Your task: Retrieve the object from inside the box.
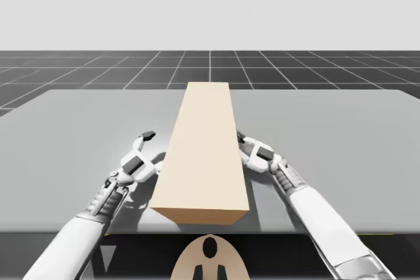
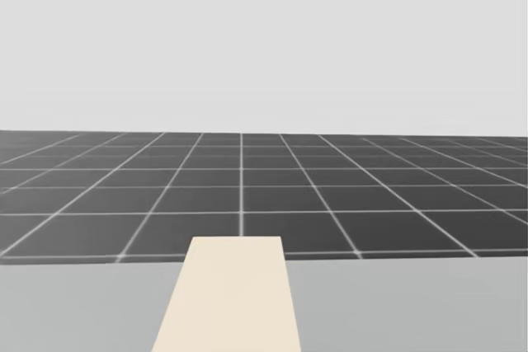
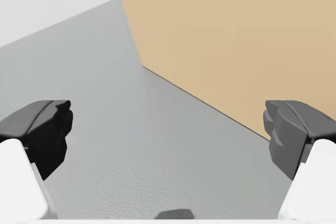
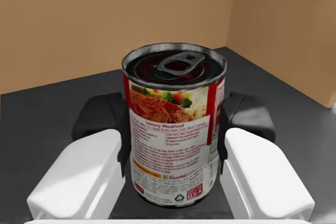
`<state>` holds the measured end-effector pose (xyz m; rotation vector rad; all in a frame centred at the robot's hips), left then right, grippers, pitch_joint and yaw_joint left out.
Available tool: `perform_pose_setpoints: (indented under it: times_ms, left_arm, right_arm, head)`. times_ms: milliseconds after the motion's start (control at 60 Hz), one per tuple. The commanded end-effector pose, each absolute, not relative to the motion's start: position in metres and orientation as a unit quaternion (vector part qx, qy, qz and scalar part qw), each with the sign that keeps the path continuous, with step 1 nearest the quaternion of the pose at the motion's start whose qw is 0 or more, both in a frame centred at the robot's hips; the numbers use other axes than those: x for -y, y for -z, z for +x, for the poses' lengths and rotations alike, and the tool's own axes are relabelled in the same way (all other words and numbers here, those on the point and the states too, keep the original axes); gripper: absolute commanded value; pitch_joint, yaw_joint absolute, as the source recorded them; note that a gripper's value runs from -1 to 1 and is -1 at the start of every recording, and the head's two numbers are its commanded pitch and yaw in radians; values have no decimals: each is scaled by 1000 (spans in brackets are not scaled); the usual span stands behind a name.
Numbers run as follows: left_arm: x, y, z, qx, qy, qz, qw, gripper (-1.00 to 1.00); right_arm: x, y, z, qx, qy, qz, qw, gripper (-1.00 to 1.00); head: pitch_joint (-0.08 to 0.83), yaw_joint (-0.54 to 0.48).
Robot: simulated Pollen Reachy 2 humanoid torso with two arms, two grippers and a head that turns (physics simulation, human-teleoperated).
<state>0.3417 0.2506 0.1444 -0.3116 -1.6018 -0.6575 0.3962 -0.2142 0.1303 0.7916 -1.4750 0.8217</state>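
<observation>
My right gripper [image 4: 174, 121] is clenched on the red-and-white can [image 4: 176, 98]. A dark pad presses each side of the label, low on the body. The can stands upright on the dark bottom inside the tan box [image 4: 79, 19], its pull-tab lid [image 4: 176, 65] facing up. Two inner walls meet in a corner just behind it.

The step in hand, as I judge it, is bringing the can out. To do that well I should hold the squeeze firm and even and keep the can upright. I should draw back along the line my arm reaches in by, not swing sideways. The walls behind and beside the can leave little room, and a knock could twist it in the pads. A round metal body can slip, so a slow, straight pull suits it.

In the high view the box runs down the middle of the desk [image 1: 341, 129], from close to the near edge toward the far edge, its top closed. The right gripper sits against the box's right long side; how its fingers pass the wall I cannot tell. My left gripper [image 1: 153, 150] is released, fingers spread wide, low over the desk just beside the box's left long side, holding nothing. It lies apart from the can's likely path. Beyond the far edge lies a dark gridded floor [image 2: 247, 187].
</observation>
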Motion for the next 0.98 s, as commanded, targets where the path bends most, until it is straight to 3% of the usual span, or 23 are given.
perform_pose_setpoints:
  times_ms: [17, 183, 400, 567, 750, 983]
  left_arm:
    - [-253, -146, 343, 704, 285, -135, 636, -1000]
    - [-254, -146, 344, 705, 281, -134, 637, -1000]
    - [-256, -146, 346, 705, 279, -134, 638, -1000]
    - [-258, -147, 346, 707, 276, -134, 638, -1000]
    - [-259, -147, 346, 706, 275, -133, 638, -1000]
    - [-260, -147, 347, 706, 273, -133, 640, -1000]
  right_arm:
    - [278, -145, 374, 674, -323, 299, 593, 1000]
    - [323, -145, 354, 695, -287, 240, 614, 1000]
    - [371, -169, 364, 726, -211, 155, 636, 1000]
    - [395, -223, 371, 758, -158, 96, 626, 1000]
    - [398, -285, 368, 789, -131, 71, 597, 1000]
    - [388, -373, 345, 835, -111, 46, 537, 1000]
  head:
    - [26, -58]
    - [27, -55]
    - [25, -54]
    - [24, -51]
    - [25, -49]
    - [29, -50]
